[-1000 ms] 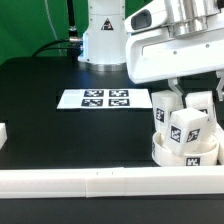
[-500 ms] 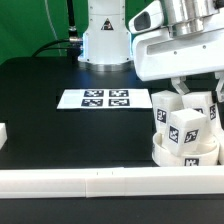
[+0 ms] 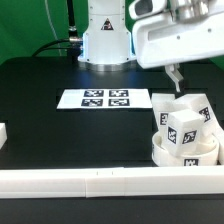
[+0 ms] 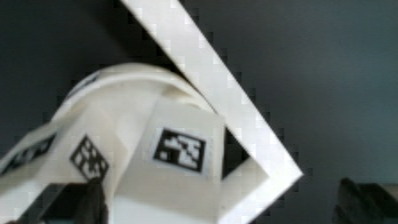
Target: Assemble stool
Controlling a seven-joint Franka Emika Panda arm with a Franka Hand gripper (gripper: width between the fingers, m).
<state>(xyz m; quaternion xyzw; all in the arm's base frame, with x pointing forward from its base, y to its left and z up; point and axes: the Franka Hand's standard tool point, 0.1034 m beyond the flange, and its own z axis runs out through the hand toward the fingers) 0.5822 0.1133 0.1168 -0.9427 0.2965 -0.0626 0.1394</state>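
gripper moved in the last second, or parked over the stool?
Yes. In the exterior view the gripper has risen and shifted toward that view's right relative to the marker board, lifting clear of the stool, which has turned slightly in place.

No words, brand names or numbers can be read anywhere. The only signs are a triangular warning sticker on the white base behind the table and black-and-white square tags: four in two rows of two on the marker board (image 3: 106, 98), and others on the faces of the stool legs (image 3: 184, 127), also seen close up in the wrist view (image 4: 180, 149).
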